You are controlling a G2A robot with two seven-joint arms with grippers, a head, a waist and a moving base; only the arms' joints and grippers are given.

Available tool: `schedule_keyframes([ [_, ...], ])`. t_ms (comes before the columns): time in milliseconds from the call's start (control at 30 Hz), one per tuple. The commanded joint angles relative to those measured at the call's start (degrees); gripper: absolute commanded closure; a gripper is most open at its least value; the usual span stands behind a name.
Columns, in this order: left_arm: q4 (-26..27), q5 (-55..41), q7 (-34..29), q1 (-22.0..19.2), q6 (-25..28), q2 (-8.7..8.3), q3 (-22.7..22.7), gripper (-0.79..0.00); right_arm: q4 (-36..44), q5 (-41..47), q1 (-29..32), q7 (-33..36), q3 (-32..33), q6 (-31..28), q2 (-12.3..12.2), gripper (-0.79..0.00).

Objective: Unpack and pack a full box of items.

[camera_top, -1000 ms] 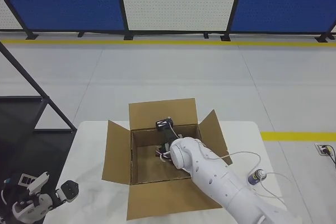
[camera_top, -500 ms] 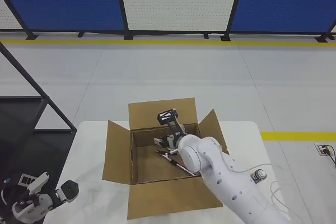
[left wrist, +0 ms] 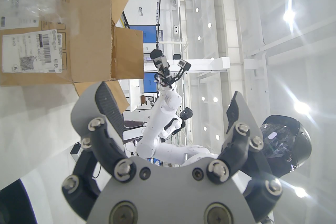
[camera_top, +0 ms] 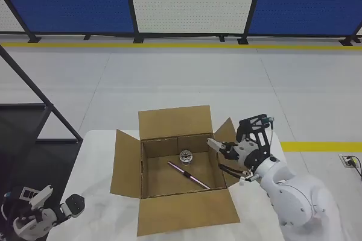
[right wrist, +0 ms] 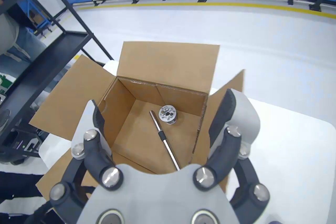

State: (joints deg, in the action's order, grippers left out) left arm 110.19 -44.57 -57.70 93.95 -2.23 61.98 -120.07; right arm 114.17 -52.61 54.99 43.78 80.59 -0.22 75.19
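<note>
Room: white floor crossed by a yellow line (camera_top: pixel 169 44), with blue and white panels (camera_top: pixel 72 15) standing along the far side.
Bench: white bench (camera_top: pixel 96 181) with rounded corners; the box sits near its middle.
Rack: black rack (camera_top: pixel 24 120) stands on the floor just beside the bench's left end.
Box: brown cardboard box (camera_top: pixel 175 123), upright, with all four flaps folded outward. The left wrist view shows white labels and clear tape on one outer wall.
Rod: thin metal rod (camera_top: pixel 189 175) lies flat on the box floor, slanting from near the middle towards the near right corner. The right wrist view shows a dark band partway along it.
Disc: round metal disc (camera_top: pixel 186 157) with holes in its face, lying on the box floor close to the far wall, just beside the rod's far end. Whether the two touch I cannot tell.
Right claw: right claw (camera_top: pixel 220 156) hangs above the box's right wall and flap, aimed roughly level and inward over the box. Its fingers are spread wide apart with nothing between them.
Left claw: left claw (left wrist: pixel 169 93) sits off the bench's near left corner, well apart from the box. Its camera looks past the box's outer wall up to the ceiling lights. Its fingers are apart and hold nothing.
</note>
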Motion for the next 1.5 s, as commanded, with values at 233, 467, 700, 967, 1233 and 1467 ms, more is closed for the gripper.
schedule_keyframes([
  [233, 0.0, 0.0, 0.0, 0.0, 0.0, 0.0, 0.0, -0.785, 6.3, 4.0, 11.9, -2.6, 14.1, -0.6, -1.3, -0.785],
  [467, 0.0, 0.0, 0.0, 0.0, 0.0, 0.0, 0.0, -0.785, 2.4, 2.0, 16.6, 1.5, 18.4, 1.4, -2.0, -0.785],
  [700, 0.0, 0.0, 0.0, 0.0, 0.0, 0.0, 0.0, -0.785, -3.4, -2.4, 18.5, 6.1, 20.5, 4.1, -2.8, -0.785],
  [967, 0.0, 0.0, 0.0, 0.0, 0.0, 0.0, 0.0, -0.785, -4.2, -1.9, 20.2, 7.9, 21.9, 3.4, -3.2, -0.785],
  [1233, 0.0, 0.0, 0.0, 0.0, 0.0, 0.0, 0.0, -0.785, -4.2, -1.9, 20.2, 7.9, 21.9, 3.4, -3.2, -0.785],
  [1467, 0.0, 0.0, 0.0, 0.0, 0.0, 0.0, 0.0, -0.785, -4.2, -1.6, 21.0, 6.0, 22.0, 1.6, -3.3, -0.785],
])
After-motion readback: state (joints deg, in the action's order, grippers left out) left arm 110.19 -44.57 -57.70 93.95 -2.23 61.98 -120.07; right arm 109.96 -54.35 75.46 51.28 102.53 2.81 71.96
